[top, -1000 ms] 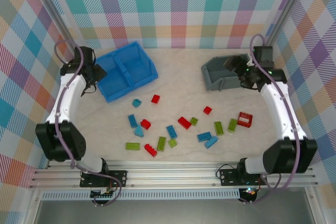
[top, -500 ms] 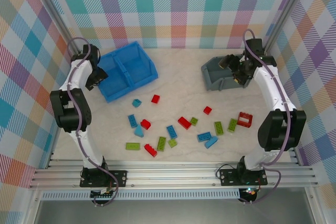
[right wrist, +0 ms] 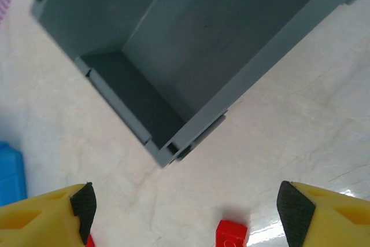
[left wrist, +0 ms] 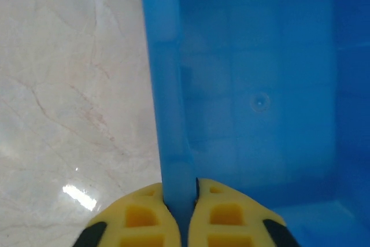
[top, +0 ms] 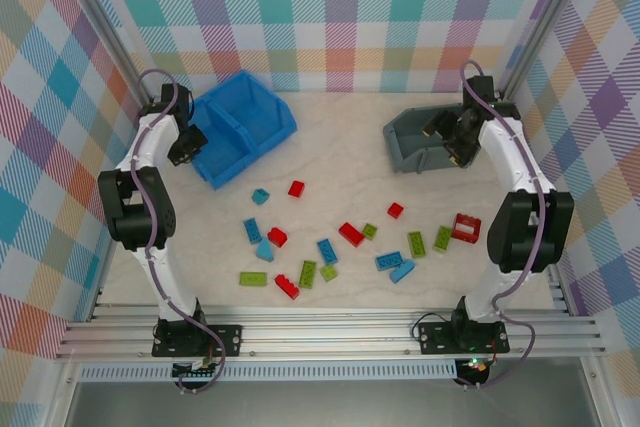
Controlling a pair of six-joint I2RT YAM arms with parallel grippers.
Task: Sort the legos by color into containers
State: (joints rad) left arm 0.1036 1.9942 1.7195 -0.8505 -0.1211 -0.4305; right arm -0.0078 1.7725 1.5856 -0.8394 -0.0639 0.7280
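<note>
Pale marbled table (top: 340, 147) with sorting materials.
Blue bin (top: 245, 132) at far left, grey bin (top: 415, 142) at far right; red, green and blue legos (top: 351, 234) lie scattered across the near half, apart from both bins.

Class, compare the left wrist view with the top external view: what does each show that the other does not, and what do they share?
Left wrist view: close up, the left gripper shut on the side wall of the blue bin. Top external view: red, green and blue legos scattered on the table, and the grey bin at the right. Shared: the blue bin and the pale marbled table.
</note>
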